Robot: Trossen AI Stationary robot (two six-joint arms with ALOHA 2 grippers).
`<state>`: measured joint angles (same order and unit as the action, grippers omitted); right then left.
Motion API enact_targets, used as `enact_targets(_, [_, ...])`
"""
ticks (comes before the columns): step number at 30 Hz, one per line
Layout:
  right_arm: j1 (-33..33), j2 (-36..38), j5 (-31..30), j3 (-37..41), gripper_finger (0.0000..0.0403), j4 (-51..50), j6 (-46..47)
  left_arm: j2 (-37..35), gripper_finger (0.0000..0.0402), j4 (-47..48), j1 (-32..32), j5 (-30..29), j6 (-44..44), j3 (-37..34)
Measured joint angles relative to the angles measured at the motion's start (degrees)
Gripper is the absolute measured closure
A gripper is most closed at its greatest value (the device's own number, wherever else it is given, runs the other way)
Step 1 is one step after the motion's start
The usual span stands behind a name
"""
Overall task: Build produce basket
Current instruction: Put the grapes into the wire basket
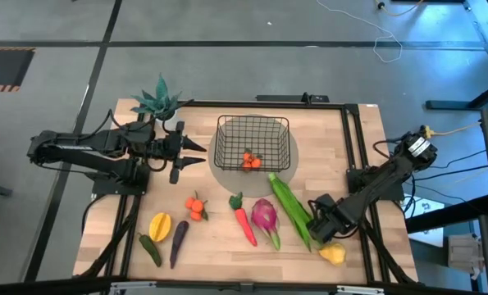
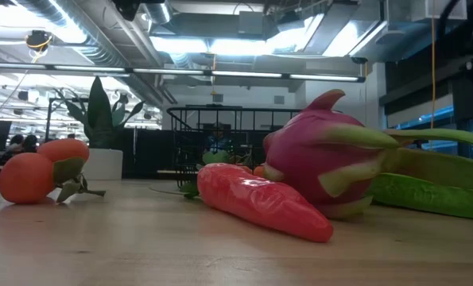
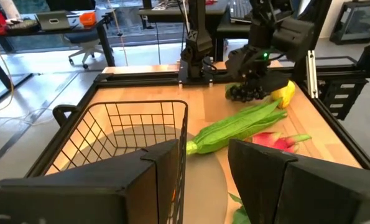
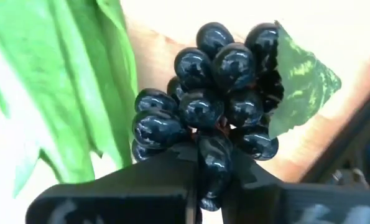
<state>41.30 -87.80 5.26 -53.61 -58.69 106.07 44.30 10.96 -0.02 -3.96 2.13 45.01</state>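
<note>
Basket [image 1: 253,144] holds only oranges [image 1: 250,161]; right gripper [image 4: 212,177] apparently clamps black grapes [image 4: 219,78] beside a long leafy green vegetable, left gripper [image 1: 193,152] open near the basket, other produce [image 1: 257,221] on the table.

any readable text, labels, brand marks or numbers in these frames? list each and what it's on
None readable in any view.
No print shows on the produce or the basket.
The right gripper, shut on the black grapes, shows no marking.
The far benches in the left wrist view carry clutter too small to read.
</note>
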Motion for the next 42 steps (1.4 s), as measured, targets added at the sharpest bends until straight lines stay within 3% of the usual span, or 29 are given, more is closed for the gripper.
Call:
enact_targets(5, [-0.32, 0.04, -4.79, -7.85, 0.039, -6.25, -3.64, -0.03, 0.0271, 0.0, 0.01, 0.0, 0.02, 0.0])
enact_targets(10, [-3.25, 0.11, -21.17, -16.91, 0.0391, -8.04, -13.3, -0.05, 0.0271, 0.0, 0.0, 0.0, 0.02, 0.0])
enact_targets(15, [-9.36, 0.15, -38.05, -22.59, 0.0391, -1.98, -34.33, -0.05, 0.0271, -0.22, 0.01, 0.0, 0.02, 0.0])
enact_targets(20, [-19.29, 0.17, -46.01, -24.25, 0.0391, 9.36, -59.58, -0.05, 0.0271, -0.35, 0.0, 0.0, 0.02, 0.0])
enact_targets(23, [-26.99, -0.02, -43.39, -24.25, 0.0391, 19.22, -72.65, -0.05, 0.0271, -0.35, 0.0, 0.0, 0.02, 0.0])
enact_targets(27, [-36.75, -2.19, -31.73, -24.32, 0.0391, 29.35, -83.47, -0.05, 0.0271, -0.35, 0.0, 0.0, 0.02, 0.0])
enact_targets(33, [-46.07, -8.74, -19.69, -24.3, 0.0391, 30.58, -85.36, -0.05, 0.0271, -0.33, -0.01, 0.0, 0.02, -0.02])
enact_targets(38, [-49.77, -13.93, -18.38, -24.23, 0.0389, 29.61, -84.41, -0.05, 0.0271, -0.33, 0.0, 0.0, 0.02, -0.02])
enact_targets(42, [-51.01, -15.69, -13.99, -24.23, 0.0362, 28.62, -84.35, -0.05, 0.0271, -0.28, -0.01, 0.01, 0.02, -0.04])
